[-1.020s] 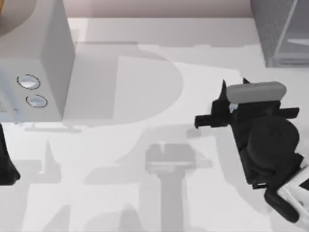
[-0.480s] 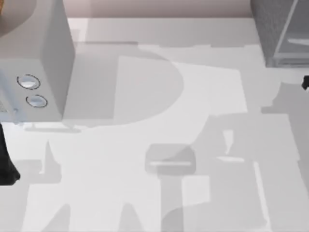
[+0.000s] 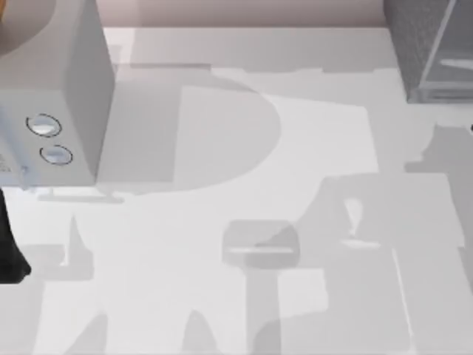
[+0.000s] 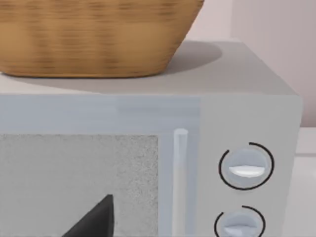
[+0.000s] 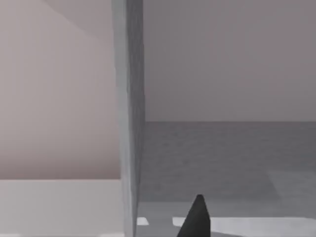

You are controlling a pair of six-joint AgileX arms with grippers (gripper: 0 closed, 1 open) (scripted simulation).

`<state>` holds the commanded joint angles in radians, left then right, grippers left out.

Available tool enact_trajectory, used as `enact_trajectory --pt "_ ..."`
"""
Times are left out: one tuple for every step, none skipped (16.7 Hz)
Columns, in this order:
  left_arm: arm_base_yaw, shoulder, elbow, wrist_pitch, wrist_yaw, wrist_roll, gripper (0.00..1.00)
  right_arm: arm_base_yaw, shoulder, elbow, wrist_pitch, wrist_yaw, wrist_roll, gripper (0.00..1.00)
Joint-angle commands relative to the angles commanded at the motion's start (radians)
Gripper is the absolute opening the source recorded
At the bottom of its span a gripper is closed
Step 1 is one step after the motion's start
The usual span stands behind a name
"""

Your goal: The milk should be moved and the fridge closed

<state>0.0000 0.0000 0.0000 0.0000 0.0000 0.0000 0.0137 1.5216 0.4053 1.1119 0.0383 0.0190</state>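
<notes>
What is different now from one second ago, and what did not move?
One second ago the right arm stood over the table's right part, in the top view. It has since swung off past the right edge, toward the fridge; a fingertip of the right gripper now faces the fridge's edge. Whether it took or released anything cannot be told. The pale box with two dials, the basket on it and the left arm stayed put.

the table (image 3: 244, 170) carried a box with two dials (image 3: 55, 96) at its far left corner, the dials (image 3: 44, 126) facing the near edge. a basket (image 4: 94, 34) sat on top of that box. the fridge (image 3: 429, 44) stood at the far right corner, standing open, its left side wall edge-on in the right wrist view. the left arm (image 3: 9, 251) was at the left edge, just in front of the box. the right gripper's fingertip (image 5: 196, 219) sat before the fridge interior.
</notes>
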Motion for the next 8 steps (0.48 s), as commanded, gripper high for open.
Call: enact_trajectory --pt "0.000 0.000 0.000 0.000 0.000 0.000 1.00 -0.007 0.023 0.020 -0.008 -0.006 0.001 0.00" --pt "0.000 0.000 0.000 0.000 0.000 0.000 1.00 -0.017 0.056 0.049 -0.019 -0.015 0.001 0.00" --pt "0.000 0.000 0.000 0.000 0.000 0.000 1.00 -0.030 0.101 0.091 -0.032 -0.026 0.000 0.00" --pt "0.000 0.000 0.000 0.000 0.000 0.000 1.00 -0.044 0.153 0.141 -0.048 -0.040 -0.002 0.00" --pt "0.000 0.000 0.000 0.000 0.000 0.000 1.00 -0.061 0.214 0.202 -0.064 -0.055 -0.004 0.00" --pt "0.000 0.000 0.000 0.000 0.000 0.000 1.00 -0.079 0.279 0.270 -0.082 -0.072 -0.006 0.00" --pt "0.000 0.000 0.000 0.000 0.000 0.000 1.00 -0.097 0.346 0.345 -0.101 -0.091 -0.009 0.00" --pt "0.000 0.000 0.000 0.000 0.000 0.000 1.00 -0.116 0.412 0.424 -0.120 -0.111 -0.011 0.00"
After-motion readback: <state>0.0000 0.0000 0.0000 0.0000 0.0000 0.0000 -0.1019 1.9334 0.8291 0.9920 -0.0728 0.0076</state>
